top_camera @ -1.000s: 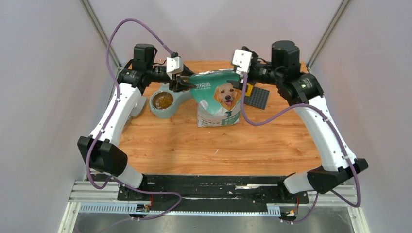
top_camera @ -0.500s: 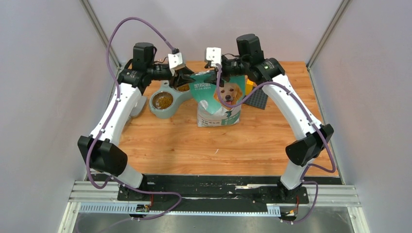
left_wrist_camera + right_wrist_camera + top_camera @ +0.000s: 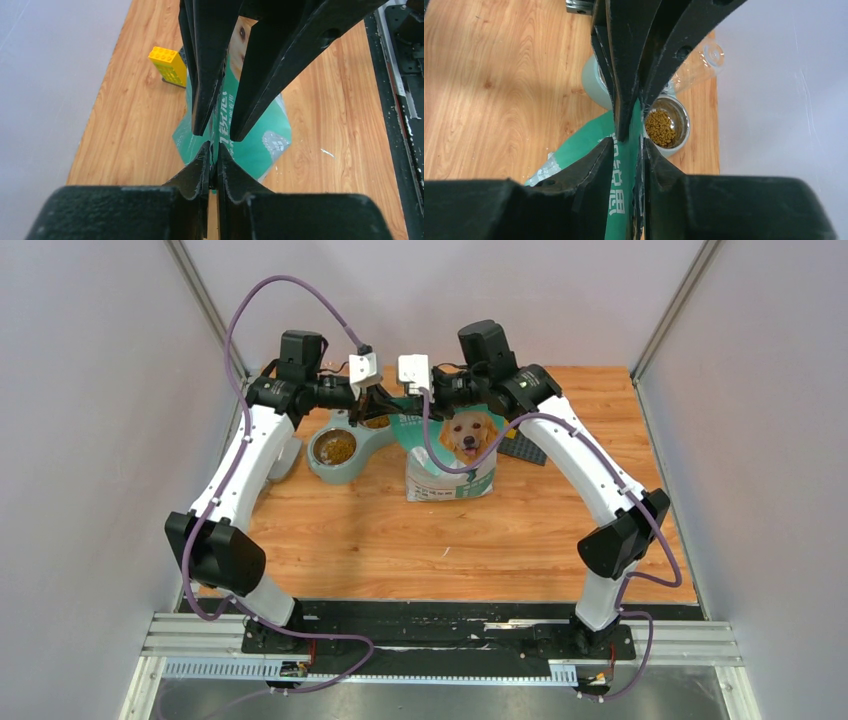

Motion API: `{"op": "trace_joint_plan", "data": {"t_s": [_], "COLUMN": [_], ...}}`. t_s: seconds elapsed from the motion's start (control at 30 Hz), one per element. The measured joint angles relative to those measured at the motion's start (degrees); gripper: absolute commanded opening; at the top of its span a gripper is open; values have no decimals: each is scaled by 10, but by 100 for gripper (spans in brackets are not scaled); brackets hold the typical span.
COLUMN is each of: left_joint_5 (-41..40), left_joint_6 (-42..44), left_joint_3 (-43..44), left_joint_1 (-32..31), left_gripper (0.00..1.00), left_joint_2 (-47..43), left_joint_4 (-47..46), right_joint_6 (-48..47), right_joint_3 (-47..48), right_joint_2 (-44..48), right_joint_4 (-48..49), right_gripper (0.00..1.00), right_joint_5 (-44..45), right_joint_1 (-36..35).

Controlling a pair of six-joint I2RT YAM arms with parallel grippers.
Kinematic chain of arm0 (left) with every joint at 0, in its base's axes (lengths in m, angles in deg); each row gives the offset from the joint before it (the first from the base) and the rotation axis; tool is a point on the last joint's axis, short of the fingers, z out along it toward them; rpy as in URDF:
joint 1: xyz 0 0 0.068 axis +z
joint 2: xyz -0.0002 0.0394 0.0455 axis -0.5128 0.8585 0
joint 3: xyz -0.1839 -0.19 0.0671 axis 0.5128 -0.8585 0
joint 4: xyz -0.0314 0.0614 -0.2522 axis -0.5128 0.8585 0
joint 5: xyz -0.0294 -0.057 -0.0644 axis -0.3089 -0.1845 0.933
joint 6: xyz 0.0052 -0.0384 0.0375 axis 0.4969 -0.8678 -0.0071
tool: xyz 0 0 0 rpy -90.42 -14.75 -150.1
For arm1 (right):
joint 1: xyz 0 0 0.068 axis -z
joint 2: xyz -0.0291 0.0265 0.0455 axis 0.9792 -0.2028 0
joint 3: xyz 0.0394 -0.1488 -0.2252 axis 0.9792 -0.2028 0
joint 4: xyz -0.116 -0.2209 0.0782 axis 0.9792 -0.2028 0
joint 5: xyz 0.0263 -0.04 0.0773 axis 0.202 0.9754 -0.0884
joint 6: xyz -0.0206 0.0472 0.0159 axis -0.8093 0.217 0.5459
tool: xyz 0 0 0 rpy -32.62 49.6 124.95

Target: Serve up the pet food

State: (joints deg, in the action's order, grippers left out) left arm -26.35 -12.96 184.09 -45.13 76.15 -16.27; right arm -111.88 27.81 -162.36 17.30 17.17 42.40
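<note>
The pet food (image 3: 338, 447) lies as a small brown heap in the steel bowl of a grey-green feeder (image 3: 352, 468) near the bench's (image 3: 400, 540) back-left corner. Just beside it, near the middle of the bench, stands the dog-printed bag (image 3: 450, 455). The left pincer (image 3: 388, 407) and right pincer (image 3: 425, 402) are both narrowed onto its top edge, close together.

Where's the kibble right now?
In the top view the kibble lies in the feeder bowl, just left of the dog-print bag, on the left arm's side of the table.
</note>
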Motion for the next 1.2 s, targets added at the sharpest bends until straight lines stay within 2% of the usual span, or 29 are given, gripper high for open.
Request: {"op": "trace_joint_plan", "data": {"t_s": [0.07,0.13,0.17,0.57,1.2], "left_joint_5": [2,4,5,1,15], "left_joint_6": [4,9,12,84,132], "left_joint_3": [0,0,0,9,9], "left_joint_1": [0,0,0,4,1], "left_gripper": [0,0,0,0,0], "left_joint_2": [0,0,0,5,5], "left_joint_4": [4,7,8,32,34], "right_joint_6": [-3,-5,-7,-46,-121], "right_joint_3": [0,0,0,-17,-154], "right_joint_2": [-4,-5,-5,7,115], "right_joint_4": [1,4,5,10,67], "right_gripper": [16,3,0,0,0], "right_joint_5": [10,19,22,98,243], "right_joint_1": [-1,-2,-3,-19,-33]}}
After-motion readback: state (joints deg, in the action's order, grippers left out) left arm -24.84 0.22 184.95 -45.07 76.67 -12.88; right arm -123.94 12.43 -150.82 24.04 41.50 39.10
